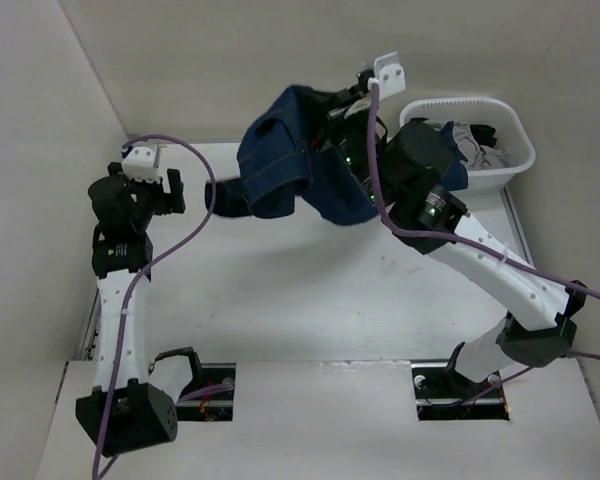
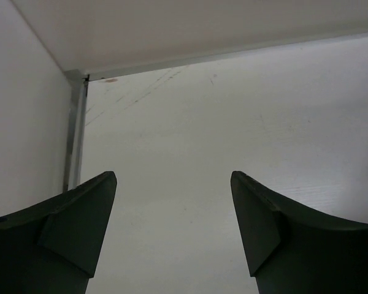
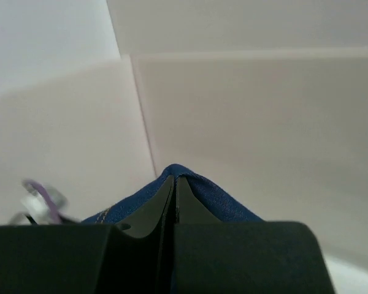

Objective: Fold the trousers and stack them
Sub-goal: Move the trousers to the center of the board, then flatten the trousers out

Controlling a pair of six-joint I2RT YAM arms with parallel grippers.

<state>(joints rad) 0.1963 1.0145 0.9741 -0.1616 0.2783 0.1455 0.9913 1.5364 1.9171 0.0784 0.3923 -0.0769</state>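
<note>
The right arm [image 1: 500,270] reaches from its base at the near right up and across to the far middle of the counter [image 1: 310,300], elbow bent, wrist lifted high and turned toward the far left corner. The right jaws are pressed fully together on a fold of the trousers [image 1: 280,150]; in the wrist view a peak of blue denim sticks out just past the tips and spreads to either side of them. From that pinch the trousers hang as a bunched bundle, below the jaws and wrist. Their long axis runs from the jaws at the far middle down toward the near left, where the dark low end comes close to the counter; I cannot tell whether it touches. A white basket [image 1: 515,165] of other clothes sits at the far right.

The left arm [image 1: 115,300] stands up along the left edge, forearm raised. The left jaws are spread wide with nothing between them, aimed at bare counter, well apart from the trousers.
</note>
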